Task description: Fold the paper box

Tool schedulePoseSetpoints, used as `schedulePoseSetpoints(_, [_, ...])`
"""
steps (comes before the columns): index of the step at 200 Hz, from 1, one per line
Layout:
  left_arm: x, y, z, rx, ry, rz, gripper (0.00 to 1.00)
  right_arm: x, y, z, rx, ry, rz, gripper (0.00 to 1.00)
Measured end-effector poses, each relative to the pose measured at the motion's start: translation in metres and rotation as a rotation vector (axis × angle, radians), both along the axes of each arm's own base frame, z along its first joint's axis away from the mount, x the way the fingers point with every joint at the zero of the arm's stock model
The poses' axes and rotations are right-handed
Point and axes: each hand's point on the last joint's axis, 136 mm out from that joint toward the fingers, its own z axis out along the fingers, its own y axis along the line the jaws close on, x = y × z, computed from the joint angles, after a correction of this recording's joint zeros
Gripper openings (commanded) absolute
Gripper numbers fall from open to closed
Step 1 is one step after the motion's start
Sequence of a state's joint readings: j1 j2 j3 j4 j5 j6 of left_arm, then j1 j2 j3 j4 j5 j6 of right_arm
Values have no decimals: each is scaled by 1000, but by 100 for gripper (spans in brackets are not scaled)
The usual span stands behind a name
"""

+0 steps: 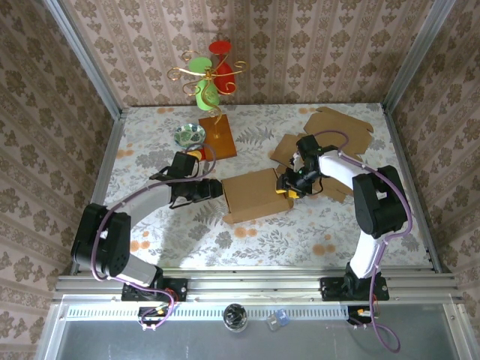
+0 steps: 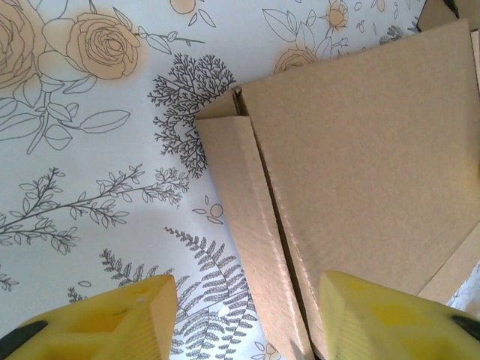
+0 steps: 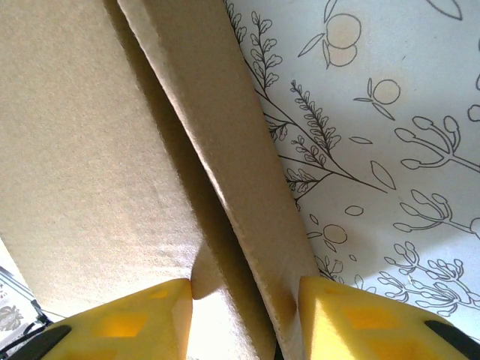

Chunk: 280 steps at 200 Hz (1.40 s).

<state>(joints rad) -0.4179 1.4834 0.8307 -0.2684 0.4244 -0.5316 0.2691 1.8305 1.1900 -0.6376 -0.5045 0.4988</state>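
The brown paper box [image 1: 255, 195] lies in the middle of the table, partly folded, with a gripper at each end. My left gripper [image 1: 217, 189] is at its left end. In the left wrist view that gripper [image 2: 247, 319] stands open astride the box's narrow side flap [image 2: 247, 217]; one yellow finger [image 2: 127, 319] hangs over the tablecloth and the other is over the box top. My right gripper [image 1: 287, 186] is at the right end. In the right wrist view its jaws [image 3: 246, 319] close on the raised side flap [image 3: 225, 142], both fingertips touching cardboard.
Flat unfolded cardboard [image 1: 337, 127] lies at the back right, under the right arm. A wire stand with coloured discs [image 1: 210, 75] on an orange base [image 1: 217, 135] and a small bowl [image 1: 190, 136] stand at the back left. Patterned walls and metal rails enclose the table.
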Motion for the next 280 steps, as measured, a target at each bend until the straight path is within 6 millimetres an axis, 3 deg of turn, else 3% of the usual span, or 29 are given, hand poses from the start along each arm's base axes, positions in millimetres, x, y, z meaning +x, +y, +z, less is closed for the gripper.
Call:
schedulePoseSetpoints(79, [0,-20,-15,-58,29,-21,51,-8,2,-5,-1,13,12,37])
schedulePoseSetpoints(127, [-8,-30,-30,-58,52,-43,44,-10,1,-5,-3,14,20,37])
schedulePoseSetpoints(189, [-5,-38,-28,-93,30,-49,28,-6,-4,2,20,-18,28,63])
schedulePoseSetpoints(234, [-5,-40,-29,-112,13,-55,19,6,-13,5,72,-35,-4,69])
schedulePoseSetpoints(280, [-4,-34,-30,-161,-1,-48,14,18,-5,-1,173,-47,-13,74])
